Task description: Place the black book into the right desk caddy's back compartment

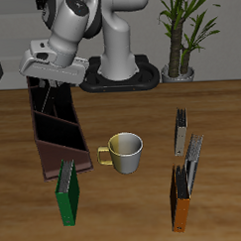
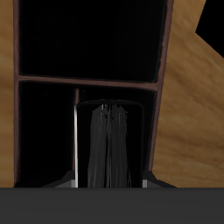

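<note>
At upper left of the exterior view, the claw (image 1: 44,88) hangs over the far end of the right desk caddy (image 1: 55,130). It grips the black book (image 2: 107,144) upright, lowered into the back compartment (image 2: 44,131). A mug (image 1: 125,152) stands on the desk (image 1: 137,216).

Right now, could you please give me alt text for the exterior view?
The gripper hangs over the right desk caddy, far end. A green book stands at its near end, beside a mug; more books stand across the table.
</note>
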### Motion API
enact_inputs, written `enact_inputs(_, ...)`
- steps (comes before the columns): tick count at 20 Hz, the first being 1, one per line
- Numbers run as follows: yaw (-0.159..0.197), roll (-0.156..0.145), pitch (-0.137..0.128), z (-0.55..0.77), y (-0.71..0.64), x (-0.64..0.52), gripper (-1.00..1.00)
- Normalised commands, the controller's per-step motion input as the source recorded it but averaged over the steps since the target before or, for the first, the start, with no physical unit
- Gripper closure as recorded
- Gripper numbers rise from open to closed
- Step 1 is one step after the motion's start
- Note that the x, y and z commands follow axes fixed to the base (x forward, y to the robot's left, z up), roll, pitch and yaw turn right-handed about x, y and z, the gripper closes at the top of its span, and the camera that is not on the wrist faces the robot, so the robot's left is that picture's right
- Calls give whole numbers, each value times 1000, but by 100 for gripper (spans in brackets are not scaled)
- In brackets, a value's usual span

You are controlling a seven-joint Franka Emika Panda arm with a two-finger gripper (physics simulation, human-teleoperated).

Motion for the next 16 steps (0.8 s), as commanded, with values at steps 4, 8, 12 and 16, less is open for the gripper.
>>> enact_inputs(4, -18, -24, 30, -134, -122, 101, 100)
enact_inputs(8, -3, -22, 18, -100, -57, 84, 100)
enact_inputs(12, -10, -52, 15, -65, -78, 89, -100)
enact_inputs(16, -25, -1, 43, -98, -23, 59, -100)
